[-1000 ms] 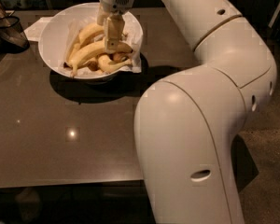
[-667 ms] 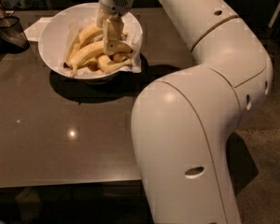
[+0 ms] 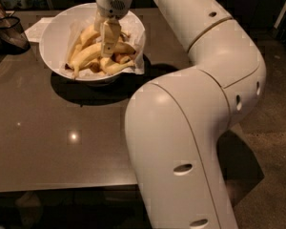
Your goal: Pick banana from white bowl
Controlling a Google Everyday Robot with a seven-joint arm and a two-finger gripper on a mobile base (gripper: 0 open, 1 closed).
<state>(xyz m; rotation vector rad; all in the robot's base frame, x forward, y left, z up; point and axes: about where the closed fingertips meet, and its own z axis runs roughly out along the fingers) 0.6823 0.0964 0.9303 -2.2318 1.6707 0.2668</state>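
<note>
The white bowl [image 3: 51,35] stands at the back of the dark table [image 3: 47,137], with a crinkled white paper liner [image 3: 138,61] sticking over its right rim. Several yellow bananas [image 3: 86,55] lie piled inside it. My gripper [image 3: 106,50] reaches down at a slant from above into the bowl's middle, with its tip among the bananas and touching the pile. My wrist hides part of the fruit behind it.
A dark mesh basket [image 3: 9,32] stands at the far left of the table, with a white napkin [image 3: 38,28] beside it. My large white arm [image 3: 190,128] fills the right half of the view and hides the table's right edge.
My arm's elbow has shifted slightly left. The gripper stays down in the bowl among the bananas, with no clear lift.
</note>
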